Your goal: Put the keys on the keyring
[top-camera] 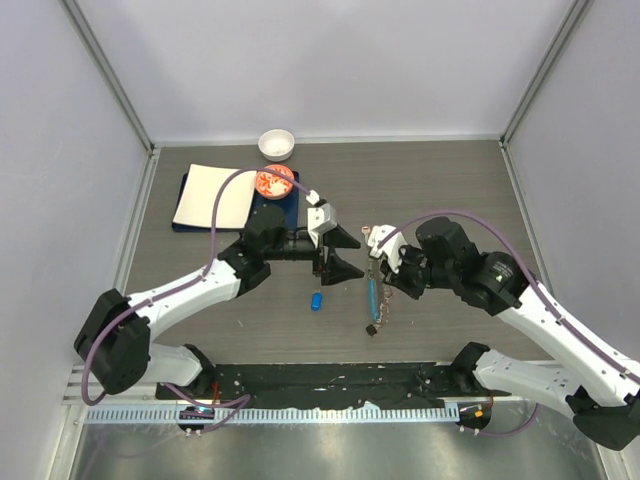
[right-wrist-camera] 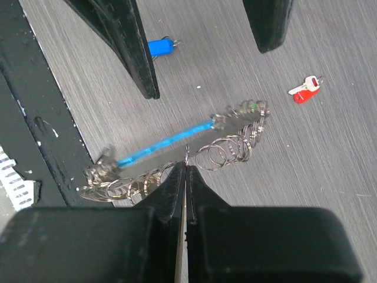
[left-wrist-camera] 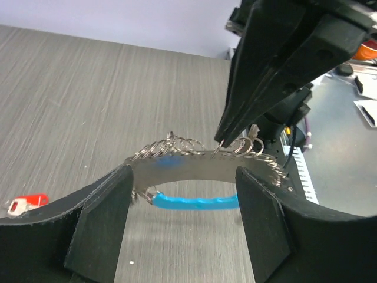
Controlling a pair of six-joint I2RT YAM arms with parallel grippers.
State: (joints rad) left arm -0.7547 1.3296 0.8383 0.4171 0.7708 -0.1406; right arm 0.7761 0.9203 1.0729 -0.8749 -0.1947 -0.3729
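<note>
The keyring [top-camera: 372, 292] stretches along the bench [top-camera: 450, 180] between the arms, its long axis running near to far with the light-blue strip [right-wrist-camera: 165, 144] lying along it. The right end effector [right-wrist-camera: 185, 168] is clenched on one thin ring about midway along the bunch, while the left end effector [top-camera: 362, 258] is released, its fingers spread wide beside the keyring. The blue key [top-camera: 316, 300] lies to the left, also lengthwise near to far, and the red key [right-wrist-camera: 305, 92] lies just off the keyring's far end.

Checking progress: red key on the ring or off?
Off. The red key lies loose on the table, apart from the keyring.
</note>
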